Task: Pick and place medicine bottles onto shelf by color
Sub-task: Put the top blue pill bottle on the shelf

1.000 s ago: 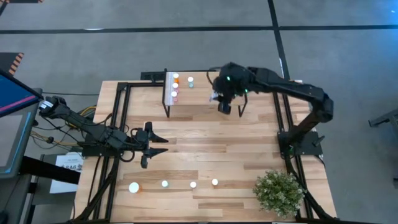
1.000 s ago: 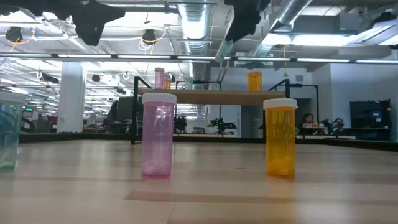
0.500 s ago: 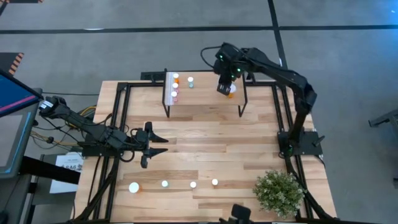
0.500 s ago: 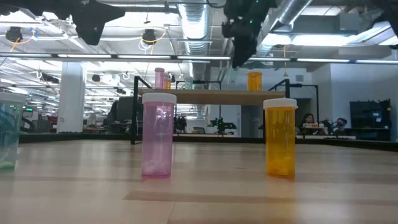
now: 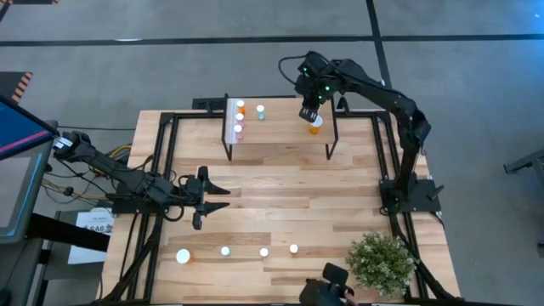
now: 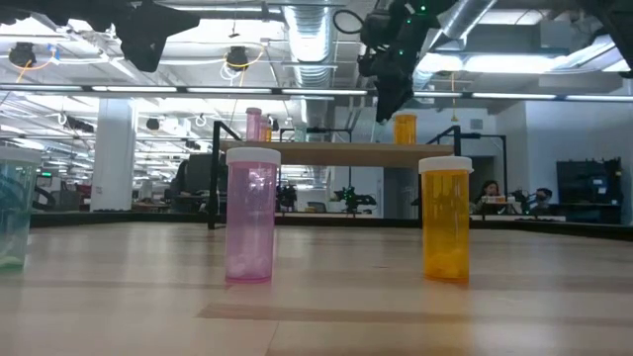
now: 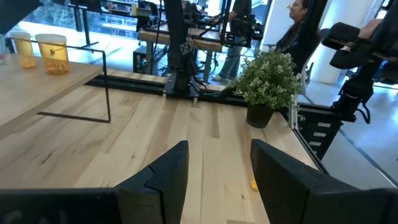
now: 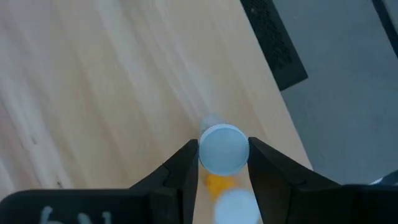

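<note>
The shelf (image 5: 280,140) stands at the table's far side, with its white strip (image 5: 230,119) on the left. Several small bottles (image 5: 240,111) stand by that strip, and an orange bottle (image 5: 316,126) stands at the far right. My right gripper (image 5: 310,111) hangs over the shelf's far right, just beside the orange bottle (image 6: 404,129), shut on a pale bluish bottle (image 6: 381,125). My left gripper (image 5: 219,197) is open and empty at mid-table left (image 7: 217,168). Several more bottles (image 5: 225,251) stand upright along the near edge, among them a pink one (image 6: 249,213) and an orange one (image 6: 445,218). My right gripper pinches the bluish bottle at its top end, with the white cap (image 8: 224,149) between the two fingers (image 8: 184,168). The fingers come from above, pointing down. The bottle hangs upright below them. I cannot tell whether its base touches the shelf top.
A green potted plant (image 5: 381,262) stands at the near right corner. Black frame rails (image 5: 161,170) run along the table's left and right sides. A dark shape (image 5: 327,293) shows at the near edge. People sit in the room beyond (image 6: 490,193).
My right gripper has carried the bluish bottle from over the shelf's near edge toward the table's far edge. It now hangs by the orange bottle at the shelf's far right. The dark shape has come into view at the near edge.
</note>
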You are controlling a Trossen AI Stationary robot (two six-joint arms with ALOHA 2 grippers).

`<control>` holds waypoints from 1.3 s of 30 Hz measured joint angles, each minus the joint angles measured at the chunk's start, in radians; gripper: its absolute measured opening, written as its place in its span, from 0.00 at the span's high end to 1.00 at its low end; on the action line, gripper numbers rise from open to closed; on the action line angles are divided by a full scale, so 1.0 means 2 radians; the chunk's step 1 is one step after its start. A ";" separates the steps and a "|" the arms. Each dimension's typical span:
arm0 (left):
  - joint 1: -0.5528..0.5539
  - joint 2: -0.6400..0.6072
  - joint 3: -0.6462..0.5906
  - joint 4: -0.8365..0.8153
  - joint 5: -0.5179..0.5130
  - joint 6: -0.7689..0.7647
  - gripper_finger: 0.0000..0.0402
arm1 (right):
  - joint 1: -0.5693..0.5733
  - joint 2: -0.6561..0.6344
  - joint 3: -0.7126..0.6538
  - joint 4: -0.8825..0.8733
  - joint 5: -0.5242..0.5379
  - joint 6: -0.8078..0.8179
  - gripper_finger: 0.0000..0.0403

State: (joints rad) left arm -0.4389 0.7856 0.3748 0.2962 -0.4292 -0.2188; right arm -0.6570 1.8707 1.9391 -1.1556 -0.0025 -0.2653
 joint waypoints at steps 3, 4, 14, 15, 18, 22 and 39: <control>0.000 0.000 0.000 0.000 -0.001 0.000 0.60 | -0.005 0.001 0.000 0.008 0.000 -0.002 0.63; 0.000 0.000 0.000 0.000 -0.001 0.000 0.60 | -0.006 0.000 0.000 0.009 0.000 -0.002 0.63; 0.000 0.000 0.000 0.000 -0.001 0.000 0.60 | -0.011 0.000 0.000 0.004 -0.012 -0.003 0.63; 0.000 0.000 0.000 0.000 -0.001 0.000 0.60 | -0.011 0.000 0.000 0.003 -0.014 -0.003 0.63; 0.000 0.000 0.000 0.000 -0.001 0.000 0.60 | -0.010 0.000 0.000 0.002 -0.021 -0.003 0.63; 0.000 0.000 0.000 0.000 -0.001 0.000 0.60 | -0.004 0.000 0.000 0.011 -0.030 -0.007 0.63; 0.000 0.000 0.000 0.001 -0.013 0.006 0.60 | -0.010 0.000 0.021 0.000 -0.026 -0.020 0.63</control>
State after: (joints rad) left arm -0.4389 0.7856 0.3748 0.2985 -0.4546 -0.2066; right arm -0.6777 1.8710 1.9807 -1.1550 -0.0547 -0.3050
